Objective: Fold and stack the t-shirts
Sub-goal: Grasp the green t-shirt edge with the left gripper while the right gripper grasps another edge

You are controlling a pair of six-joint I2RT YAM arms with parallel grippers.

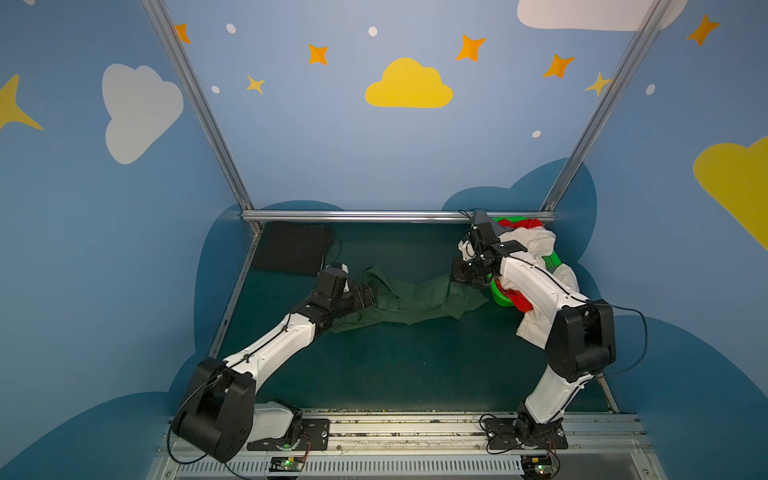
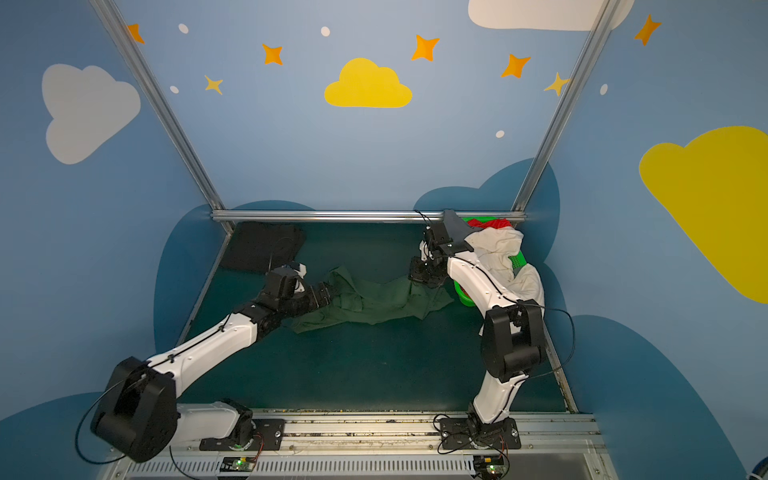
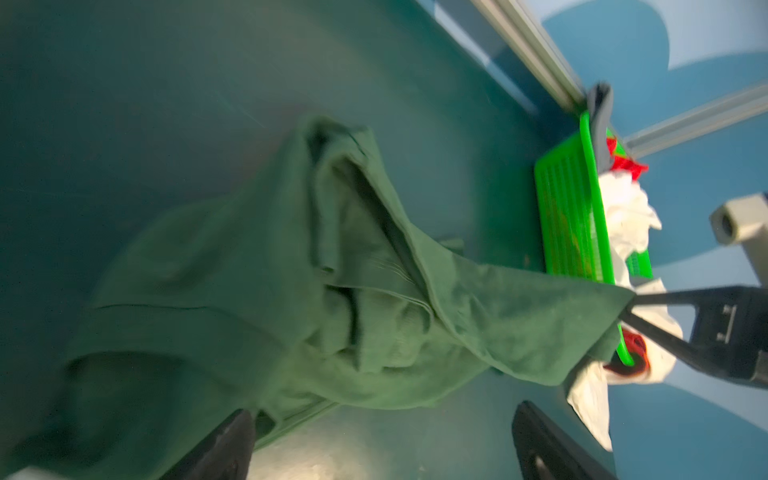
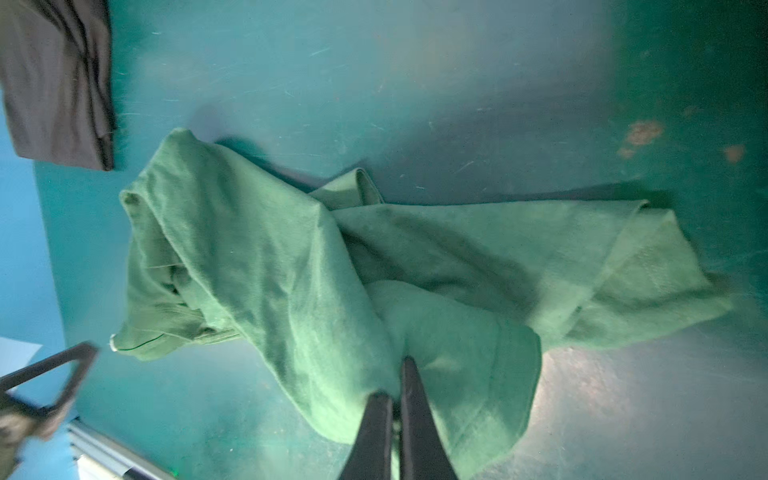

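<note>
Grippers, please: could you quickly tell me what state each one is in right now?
Left gripper: open, at the edge of the dark green t-shirt, gripping nothing.
Right gripper: shut on the dark green t-shirt.

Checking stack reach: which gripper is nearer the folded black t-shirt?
Left. The left gripper is open, just in front of the black t-shirt; the right gripper, shut on the dark green t-shirt, is farther off by the basket.
</note>
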